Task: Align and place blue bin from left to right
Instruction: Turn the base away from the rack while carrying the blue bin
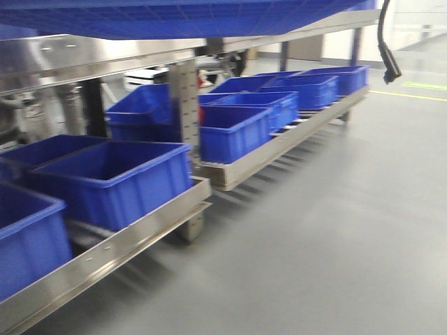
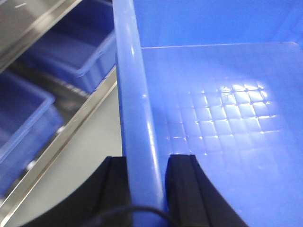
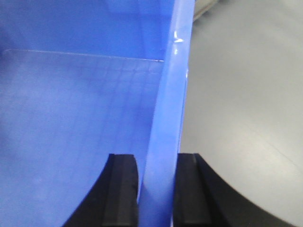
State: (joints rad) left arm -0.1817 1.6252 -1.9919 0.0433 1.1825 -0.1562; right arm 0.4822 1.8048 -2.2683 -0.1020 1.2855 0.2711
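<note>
The blue bin (image 1: 181,17) is held up in the air; its waffle-grid underside fills the top of the front view. In the left wrist view my left gripper (image 2: 146,163) is shut on the bin's left rim (image 2: 135,104), one black finger outside and one inside over the gridded floor (image 2: 222,123). The right wrist view has my right gripper (image 3: 157,163) shut on the opposite rim (image 3: 173,104), its fingers either side of the wall. Neither gripper shows in the front view.
A low steel rack (image 1: 140,227) runs from the near left to the far right and carries several blue crates (image 1: 115,178). A steel post (image 1: 183,112) stands mid-rack. Grey floor (image 1: 335,223) lies to the right. A black cable (image 1: 385,49) hangs at top right.
</note>
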